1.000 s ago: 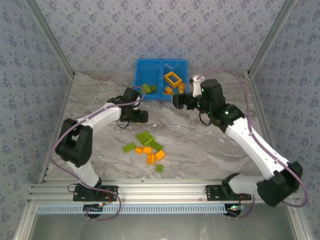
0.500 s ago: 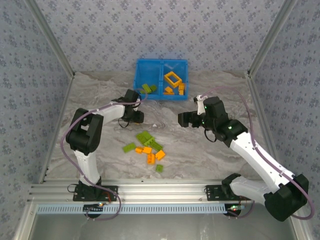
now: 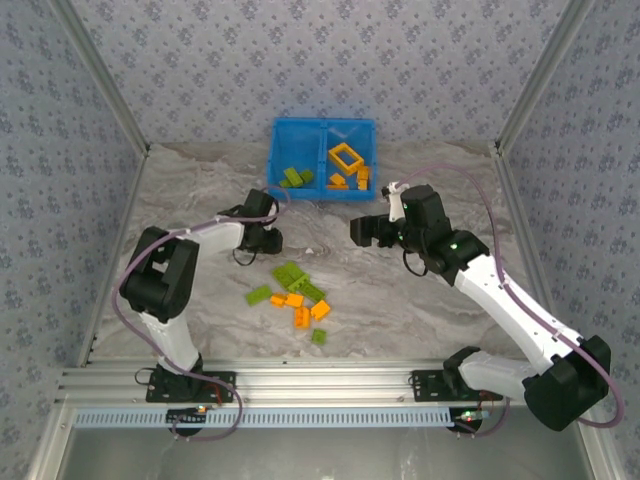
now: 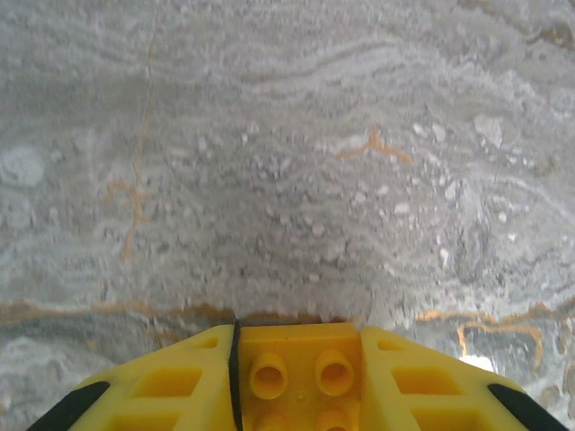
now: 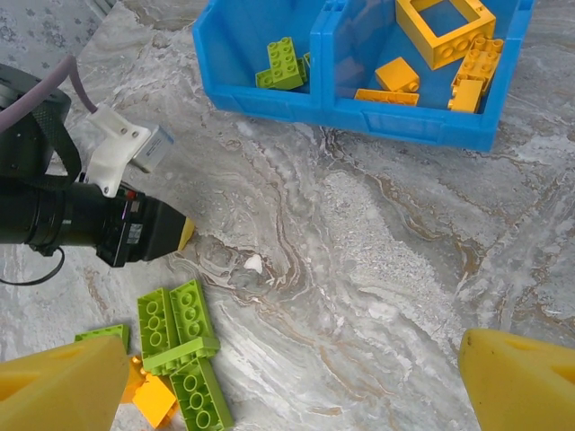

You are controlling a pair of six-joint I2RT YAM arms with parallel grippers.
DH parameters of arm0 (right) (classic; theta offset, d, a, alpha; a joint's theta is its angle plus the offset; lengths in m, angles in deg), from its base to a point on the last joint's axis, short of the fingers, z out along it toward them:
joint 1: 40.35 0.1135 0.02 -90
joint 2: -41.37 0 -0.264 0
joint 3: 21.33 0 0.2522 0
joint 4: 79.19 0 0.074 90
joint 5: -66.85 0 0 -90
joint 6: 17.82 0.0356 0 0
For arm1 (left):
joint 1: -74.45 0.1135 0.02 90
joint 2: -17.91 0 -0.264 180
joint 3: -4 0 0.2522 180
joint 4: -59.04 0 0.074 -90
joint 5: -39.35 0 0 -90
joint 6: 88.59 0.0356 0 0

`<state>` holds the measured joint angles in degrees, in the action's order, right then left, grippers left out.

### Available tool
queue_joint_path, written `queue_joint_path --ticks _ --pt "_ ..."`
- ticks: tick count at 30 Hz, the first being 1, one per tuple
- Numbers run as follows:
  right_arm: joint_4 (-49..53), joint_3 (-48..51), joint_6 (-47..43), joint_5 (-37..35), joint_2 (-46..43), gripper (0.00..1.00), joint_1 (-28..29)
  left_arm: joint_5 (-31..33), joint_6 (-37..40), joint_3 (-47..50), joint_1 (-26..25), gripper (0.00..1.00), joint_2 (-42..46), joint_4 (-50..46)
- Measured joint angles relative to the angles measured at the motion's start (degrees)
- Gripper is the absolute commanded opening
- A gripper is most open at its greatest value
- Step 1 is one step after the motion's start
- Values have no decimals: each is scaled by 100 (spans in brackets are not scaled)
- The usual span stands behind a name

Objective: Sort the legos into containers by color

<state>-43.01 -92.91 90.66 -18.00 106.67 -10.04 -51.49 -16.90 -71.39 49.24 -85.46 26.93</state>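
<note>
- Lowered since a moment ago, my left claw (image 3: pixel 270 239) pinches an orange brick (image 4: pixel 295 377) over bare table (image 4: pixel 287 180).
- Loose bricks (image 3: pixel 297 295), green and orange, lie just right of that claw, nearer my bases.
- My right claw (image 3: pixel 356 229), lowered away from the bin since then, gapes wide and holds nothing.
- Beyond it sits the bin (image 3: pixel 275 150), with greens (image 3: pixel 296 177) in the left half and oranges (image 3: pixel 347 165) in the right.
</note>
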Motion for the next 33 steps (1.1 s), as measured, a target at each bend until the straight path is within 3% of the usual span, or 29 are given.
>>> queue_joint_path --ticks 6,12,19,25,29,33 --pt "2 0 52 -46 -2 97 2 26 -216 -184 -411 30 723 -341" --pt "4 0 133 -175 -92 97 11 122 -175 -1631 -1010 31 726 -120" --pt "46 9 210 -341 -540 98 11 348 140 -3871 -1086 31 -1023 437" --pt "219 190 236 -450 -949 98 4 393 538 -6035 -1080 33 -2977 177" --pt "323 245 275 -476 -1064 98 -7 470 697 -7368 -1082 43 -3908 -254" --pt "367 245 278 -476 -1132 99 -28 520 739 -7873 -1080 54 -4186 -514"
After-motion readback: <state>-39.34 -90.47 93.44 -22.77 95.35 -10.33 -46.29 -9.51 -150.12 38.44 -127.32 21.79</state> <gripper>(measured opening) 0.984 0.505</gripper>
